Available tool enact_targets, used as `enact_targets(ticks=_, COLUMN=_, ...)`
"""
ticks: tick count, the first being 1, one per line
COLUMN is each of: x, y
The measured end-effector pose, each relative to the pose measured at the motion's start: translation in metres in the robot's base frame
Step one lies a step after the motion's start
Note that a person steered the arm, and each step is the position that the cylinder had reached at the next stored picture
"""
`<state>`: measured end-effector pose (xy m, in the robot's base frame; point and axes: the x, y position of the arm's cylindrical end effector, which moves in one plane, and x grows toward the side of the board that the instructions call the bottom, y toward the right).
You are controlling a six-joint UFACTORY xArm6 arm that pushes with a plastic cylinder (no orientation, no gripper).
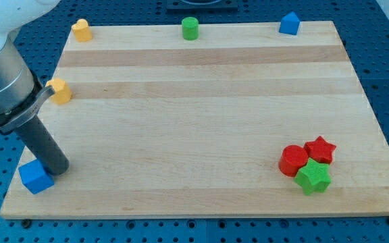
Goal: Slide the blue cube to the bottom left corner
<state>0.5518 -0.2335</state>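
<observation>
Camera view, one moment: light wooden board [201,81] on blue pegboard; small blue plastic cube [36,177] near the board's bottom left corner, close to the left edge. Dark straight rod, my tip [56,170] touching the cube's right upper side. No jaws fitted, so nothing spread or pinching. Best finished, by judgement, with short gentle nudges, stopping short of the edge. Cube turned diagonally, one corner toward the view's bottom; no long axis.

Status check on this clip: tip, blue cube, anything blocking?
My tip touching blue cube on its right. Cube sits near board's bottom left corner. Nothing in the way; yellow block lies well above.
</observation>
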Motion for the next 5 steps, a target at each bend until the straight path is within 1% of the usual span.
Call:
enact_targets(ticks=2, x=0.008, y=-0.01)
enact_targets(ticks=3, x=0.002, y=0.012)
enact_targets(ticks=4, x=-0.02, y=0.097)
enact_targets(ticks=5, x=-0.033, y=0.15)
